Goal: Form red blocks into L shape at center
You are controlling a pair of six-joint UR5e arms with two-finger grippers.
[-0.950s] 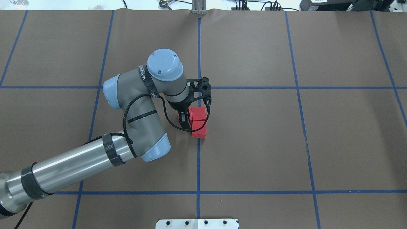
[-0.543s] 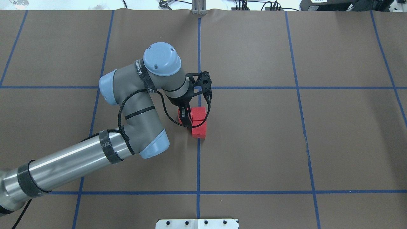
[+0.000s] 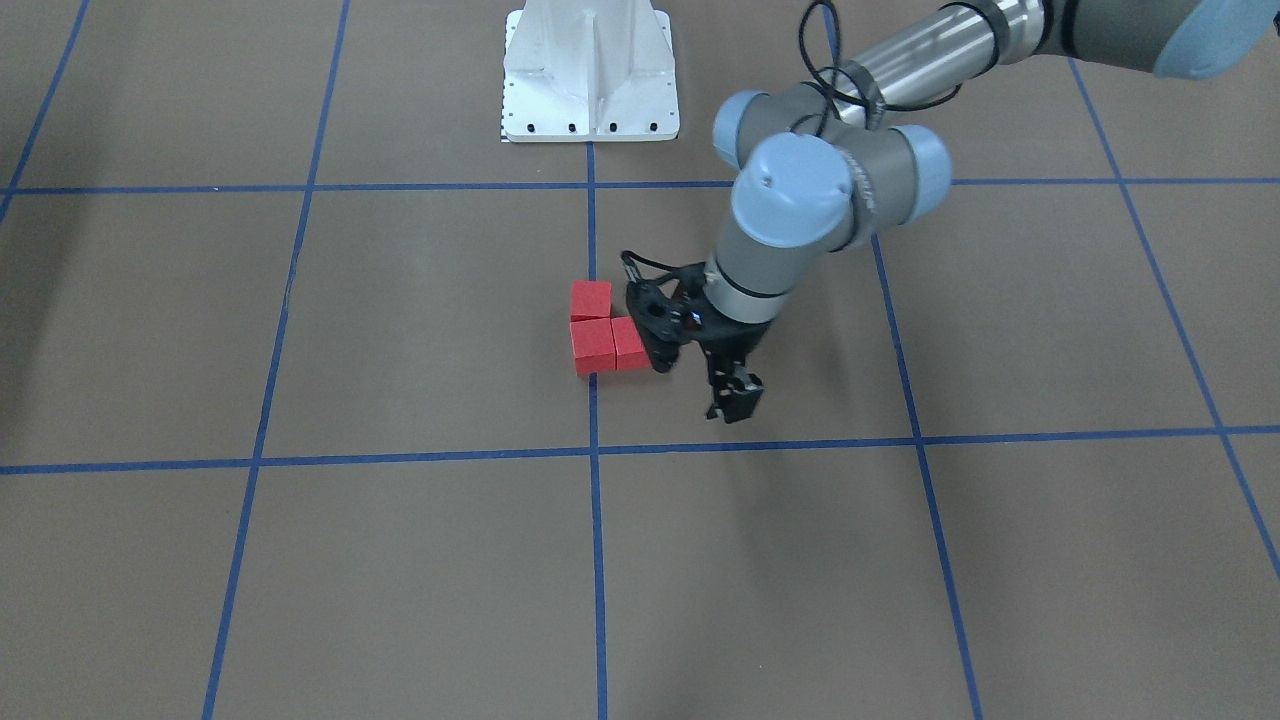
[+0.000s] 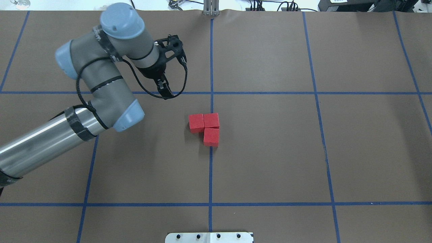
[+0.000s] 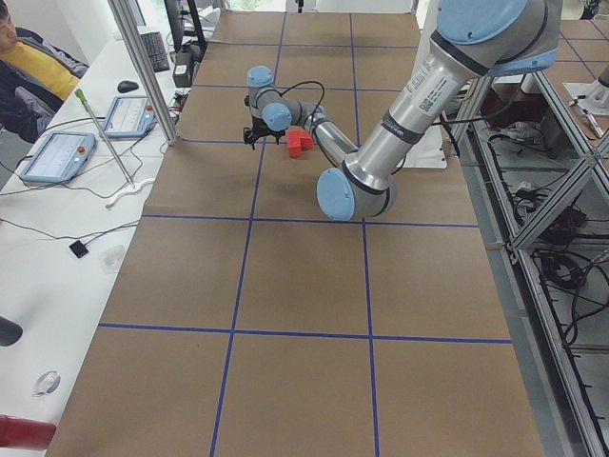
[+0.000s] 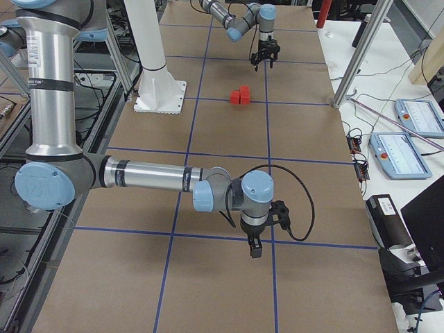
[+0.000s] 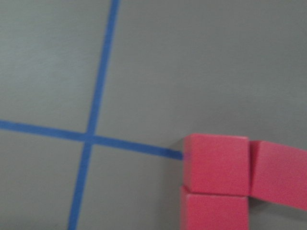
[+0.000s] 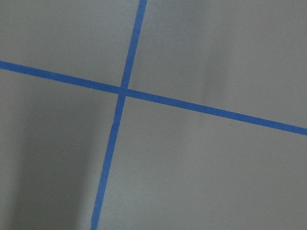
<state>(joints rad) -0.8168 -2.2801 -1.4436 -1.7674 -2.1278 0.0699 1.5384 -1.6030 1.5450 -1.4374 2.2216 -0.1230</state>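
Note:
Three red blocks [image 4: 196, 122] [image 4: 211, 120] [image 4: 211, 136] lie touching in an L shape on the centre grid line. They also show in the front view [image 3: 592, 345] and at the lower right of the left wrist view [image 7: 216, 163]. My left gripper [image 4: 165, 91] is raised to the far left of them. It is empty, clear of the blocks, and looks open in the front view [image 3: 737, 400]. My right gripper [image 6: 254, 248] hangs over bare table far from the blocks. It shows only in the right side view, so I cannot tell its state.
The table is brown paper with blue tape grid lines [image 4: 211, 67]. A white mount plate [image 4: 209, 237] sits at the near edge. An operator [image 5: 29, 67] and tablets [image 5: 57, 157] are on the far side, beyond a metal post.
My left gripper has lifted off the blocks and swung away to the far left. The third block now shows uncovered beside the other two.

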